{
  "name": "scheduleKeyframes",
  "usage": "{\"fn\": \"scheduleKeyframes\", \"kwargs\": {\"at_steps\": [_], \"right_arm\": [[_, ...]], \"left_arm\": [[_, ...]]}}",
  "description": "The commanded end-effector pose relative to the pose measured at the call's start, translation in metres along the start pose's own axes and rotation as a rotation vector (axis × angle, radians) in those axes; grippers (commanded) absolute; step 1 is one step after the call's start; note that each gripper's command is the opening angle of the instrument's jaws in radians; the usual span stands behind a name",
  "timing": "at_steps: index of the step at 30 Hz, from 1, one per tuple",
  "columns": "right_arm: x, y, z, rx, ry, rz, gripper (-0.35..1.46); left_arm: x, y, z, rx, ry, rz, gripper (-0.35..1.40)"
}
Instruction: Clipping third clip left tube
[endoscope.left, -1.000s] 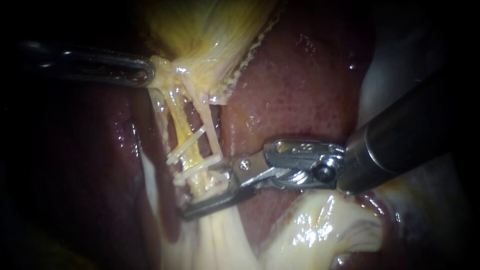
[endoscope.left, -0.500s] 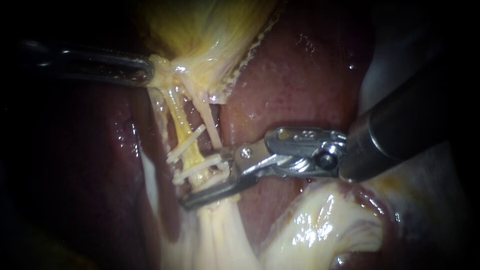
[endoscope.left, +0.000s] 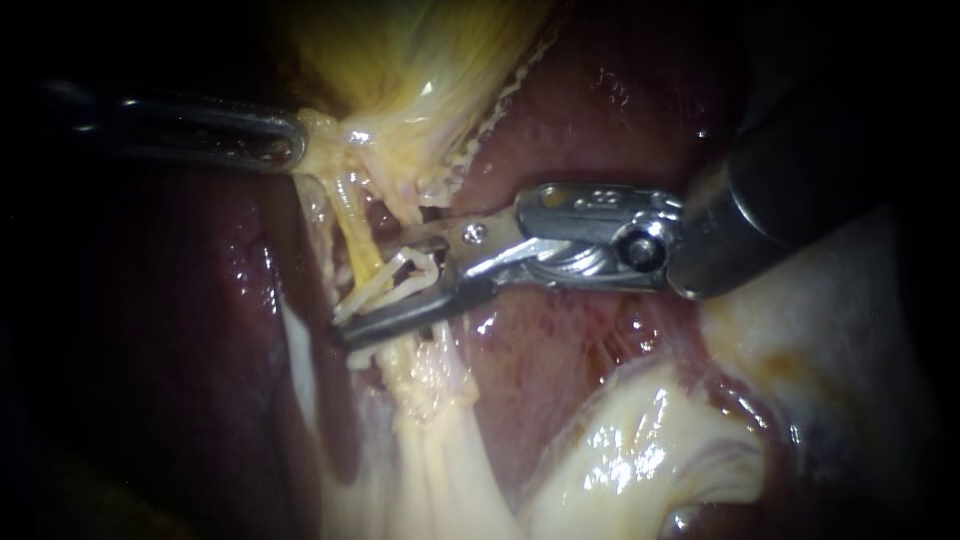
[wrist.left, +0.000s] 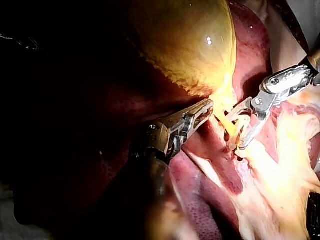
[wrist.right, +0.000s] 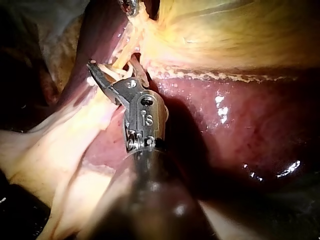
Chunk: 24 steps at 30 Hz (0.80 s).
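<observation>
1. Dark red liver (endoscope.left: 600, 150) fills the background and lies behind and under all the other things.
2. Above it, the yellow gallbladder (endoscope.left: 420, 60) narrows downward to a pale neck.
3. Pale, shiny fatty tissue (endoscope.left: 640, 450) lies at the lower part of the endoscope view, under the shaft of the right instrument.
4. The right instrument (endoscope.left: 385, 290) comes in from the upper right. Its jaws stand apart, and a white clip (endoscope.left: 415, 268) sits between them and touches both jaws.
5. The left instrument (endoscope.left: 290, 140) comes in from the left. Its jaws lie together on the pale tissue at the neck of the gallbladder and pinch it from two sides.
6. The left tube (endoscope.left: 352, 235) is thin and yellow. It runs down from the gallbladder neck to the jaws of the right instrument. It passes just beside the held clip, on the side of the jaw tips, and the long lower jaw crosses it. I cannot tell if the tube is already inside the clip.
7. Another white clip (endoscope.left: 360, 298) lies slanted across the left tube, close to the lower jaw.
8. In the right wrist view the jaws point to the tube, with white material between them.
</observation>
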Motion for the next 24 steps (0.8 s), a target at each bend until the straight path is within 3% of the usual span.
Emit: {"fn": "scheduleKeyframes", "kwargs": {"at_steps": [1, 11, 15, 19, 24], "right_arm": [[0.0002, 0.0001, -0.0001, -0.003, 0.007, -0.002, 0.50], [0.0016, 0.0004, -0.0004, -0.001, 0.067, 0.006, 0.50], [0.0017, 0.0004, -0.0004, 0.020, 0.163, 0.043, 0.50], [0.0022, 0.0000, -0.0005, 0.088, 0.262, 0.137, 0.50], [0.0030, -0.0006, -0.0007, 0.126, 0.292, 0.169, 0.49]], "left_arm": [[0.0000, 0.0000, 0.0000, -0.001, 0.000, 0.000, -0.35], [0.0000, 0.0000, 0.0001, -0.001, 0.000, 0.000, -0.35], [0.0000, 0.0000, 0.0001, -0.002, 0.000, 0.000, -0.35], [0.0000, 0.0000, 0.0001, -0.002, 0.000, 0.000, -0.35], [0.0001, 0.0000, 0.0001, -0.002, 0.000, 0.000, -0.35]]}}
